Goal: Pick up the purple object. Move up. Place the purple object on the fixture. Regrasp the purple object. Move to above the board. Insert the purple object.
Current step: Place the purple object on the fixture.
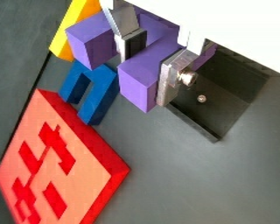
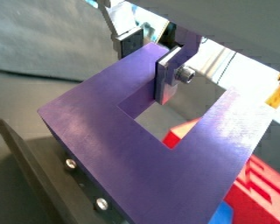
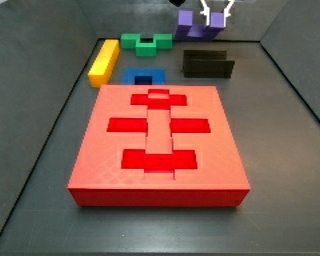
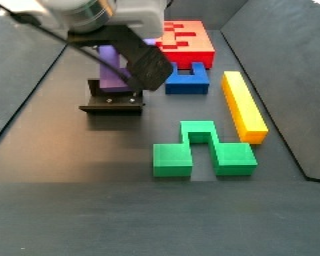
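My gripper [image 1: 152, 59] is shut on the purple object [image 1: 143, 83], a U-shaped block. One finger sits in its slot and the other presses the outside of one prong; this shows in both wrist views [image 2: 149, 59]. In both side views the purple object [image 3: 187, 20] [image 4: 113, 72] hangs in the air, close above the black fixture [image 3: 207, 65] [image 4: 112, 103]. In a wrist view the fixture [image 1: 230, 87] lies just beside the block. The red board [image 3: 160, 135] with cross and bar cutouts lies on the floor, apart from the gripper [image 3: 214, 17].
A blue block [image 3: 145, 78] lies against the board's far edge. A yellow bar [image 3: 104, 62] and a green notched block [image 3: 147, 43] lie further back. Dark walls enclose the floor on all sides.
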{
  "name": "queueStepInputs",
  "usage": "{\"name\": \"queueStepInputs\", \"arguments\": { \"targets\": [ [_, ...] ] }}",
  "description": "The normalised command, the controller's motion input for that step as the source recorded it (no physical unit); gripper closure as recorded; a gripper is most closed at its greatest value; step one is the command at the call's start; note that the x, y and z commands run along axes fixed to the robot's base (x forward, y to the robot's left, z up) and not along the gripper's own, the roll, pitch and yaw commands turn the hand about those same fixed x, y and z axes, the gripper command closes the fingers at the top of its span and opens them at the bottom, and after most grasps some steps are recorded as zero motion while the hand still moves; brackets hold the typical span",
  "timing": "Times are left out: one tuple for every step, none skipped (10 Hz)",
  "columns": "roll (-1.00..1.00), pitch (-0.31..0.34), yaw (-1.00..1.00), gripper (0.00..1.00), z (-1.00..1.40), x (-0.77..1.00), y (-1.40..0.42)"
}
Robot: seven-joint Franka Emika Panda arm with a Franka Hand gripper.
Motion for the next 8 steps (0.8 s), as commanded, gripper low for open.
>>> {"name": "queueStepInputs", "arguments": {
  "targets": [
    [-0.21,0.18,0.0,1.0,0.23,0.48,0.0],
    [0.0,0.354,0.0,1.0,0.07,0.55,-0.03],
    [0.0,0.109,0.0,1.0,-0.22,0.61,-0.07],
    [-0.03,-0.183,0.0,1.0,-0.28,0.32,0.0],
    [-0.06,-0.36,0.04,1.0,-0.17,0.0,0.0],
    [-0.03,-0.26,0.05,1.0,-0.07,0.45,0.0],
    [0.0,-0.169,-0.03,1.0,-0.08,0.7,0.0],
    [0.08,-0.071,-0.12,1.0,-0.2,0.63,-0.01]
  ]
}}
